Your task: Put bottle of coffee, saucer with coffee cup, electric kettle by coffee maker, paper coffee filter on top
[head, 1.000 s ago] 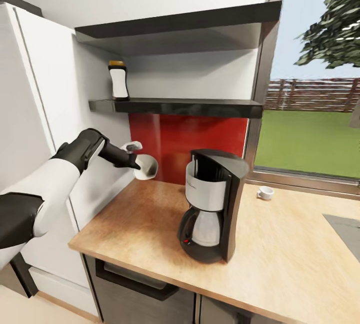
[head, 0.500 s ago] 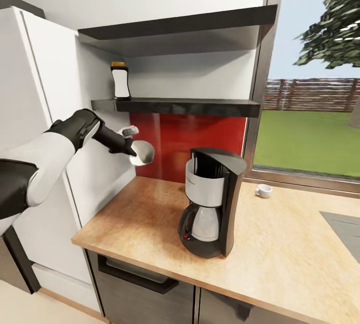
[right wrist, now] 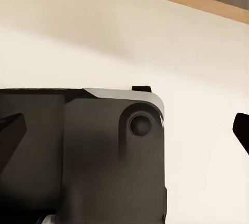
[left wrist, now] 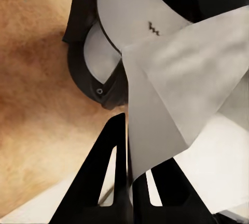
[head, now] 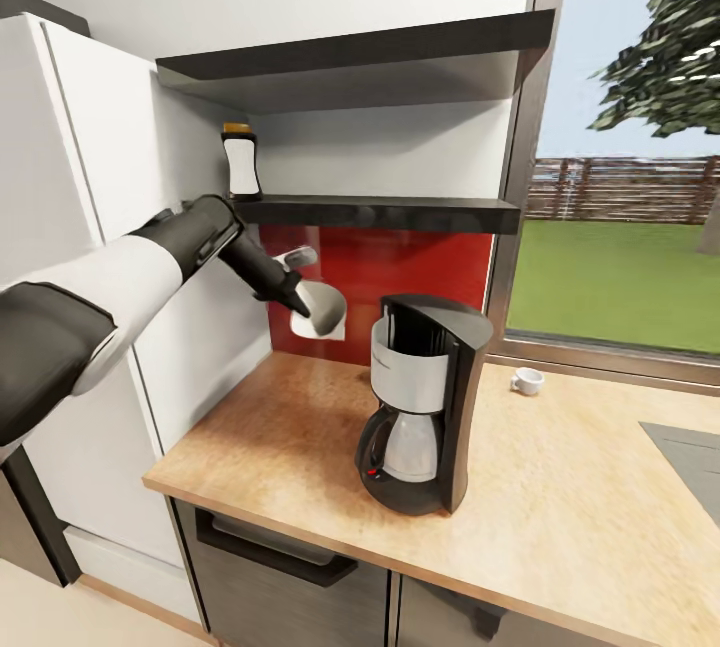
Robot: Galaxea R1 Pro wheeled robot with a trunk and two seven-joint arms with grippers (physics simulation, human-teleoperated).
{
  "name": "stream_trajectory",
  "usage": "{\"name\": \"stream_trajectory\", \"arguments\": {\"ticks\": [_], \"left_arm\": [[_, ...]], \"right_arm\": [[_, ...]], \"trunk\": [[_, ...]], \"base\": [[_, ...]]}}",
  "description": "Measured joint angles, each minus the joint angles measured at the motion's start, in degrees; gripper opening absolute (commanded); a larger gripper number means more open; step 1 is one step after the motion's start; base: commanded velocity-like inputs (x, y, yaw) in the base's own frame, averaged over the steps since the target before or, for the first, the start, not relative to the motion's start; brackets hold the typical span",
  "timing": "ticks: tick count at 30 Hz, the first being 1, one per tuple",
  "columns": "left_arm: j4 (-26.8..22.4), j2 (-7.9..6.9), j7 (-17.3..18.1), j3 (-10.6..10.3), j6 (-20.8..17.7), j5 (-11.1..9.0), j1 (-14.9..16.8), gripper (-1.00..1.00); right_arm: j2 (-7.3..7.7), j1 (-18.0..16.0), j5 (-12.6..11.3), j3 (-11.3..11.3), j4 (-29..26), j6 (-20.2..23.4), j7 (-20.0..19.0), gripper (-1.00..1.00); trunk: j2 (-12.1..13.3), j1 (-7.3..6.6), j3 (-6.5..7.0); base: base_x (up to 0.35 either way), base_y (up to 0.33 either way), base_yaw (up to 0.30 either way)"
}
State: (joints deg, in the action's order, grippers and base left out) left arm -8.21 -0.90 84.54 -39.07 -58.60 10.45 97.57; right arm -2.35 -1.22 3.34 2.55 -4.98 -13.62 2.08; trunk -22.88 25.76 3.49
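The coffee maker (head: 420, 407) is seen standing upright on the kitchen countertop (head: 560, 507), nearest the front edge. Above and to its left, in the air, the paper coffee filter (head: 322, 307) is pinched between the fingers of the left gripper (head: 298, 289) — in the left wrist view the white cone (left wrist: 176, 104) is clamped between the fingertips. Farther back, the coffee cup (head: 527, 382) rests by the window, and the bottle of coffee (head: 240, 162) stands on the kitchen shelf (head: 400, 214). The right gripper is open and empty.
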Motion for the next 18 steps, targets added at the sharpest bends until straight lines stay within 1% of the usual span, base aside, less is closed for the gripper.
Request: {"name": "stream_trajectory", "arguments": {"ticks": [1,3,7,9,10,12,15,18], "left_arm": [[0.0,0.26,0.8,-1.1,-0.1,0.0,0.1,-1.00],[0.1,0.28,1.1,-1.5,-0.1,0.1,0.7,-1.00],[0.3,0.13,1.3,-1.7,-0.2,0.1,2.8,-1.00],[0.4,0.19,1.4,-1.7,-0.2,0.0,4.6,-1.00],[0.8,0.36,1.4,-1.6,-0.3,0.0,6.0,-1.00],[2.2,0.60,1.5,-1.6,-0.3,0.0,7.4,-1.00],[2.9,0.76,2.1,-1.6,-0.3,0.0,8.2,-1.00],[3.1,0.77,2.3,-1.6,-0.2,0.0,8.3,-1.00]], "right_arm": [[0.00,0.0,0.0,0.0,0.0,0.0,0.0,1.00],[0.00,0.0,-0.1,0.0,0.0,0.0,0.0,1.00],[0.00,0.0,-0.1,0.0,0.0,0.0,0.0,1.00],[0.00,0.0,-0.1,0.0,0.0,0.0,0.0,1.00],[0.00,0.0,-0.1,0.0,0.0,0.0,0.0,1.00],[0.00,0.0,-0.1,0.0,0.0,0.0,0.0,1.00],[0.00,0.0,-0.1,0.0,0.0,0.0,0.0,1.00],[0.00,0.0,-0.1,0.0,0.0,0.0,0.0,1.00]], "trunk": [[0.0,0.00,0.00],[0.0,0.00,0.00],[0.0,0.00,0.00],[0.0,0.00,0.01],[0.0,0.00,0.01],[0.0,0.00,0.01],[0.0,0.00,0.00],[0.0,0.00,0.00]], "base": [[0.000,0.000,0.000],[0.000,0.000,0.000],[0.000,0.000,0.000],[0.000,0.000,-0.061],[0.000,0.000,-0.178],[0.000,0.000,-0.231],[0.000,0.000,-0.262],[0.000,0.000,-0.273]]}}
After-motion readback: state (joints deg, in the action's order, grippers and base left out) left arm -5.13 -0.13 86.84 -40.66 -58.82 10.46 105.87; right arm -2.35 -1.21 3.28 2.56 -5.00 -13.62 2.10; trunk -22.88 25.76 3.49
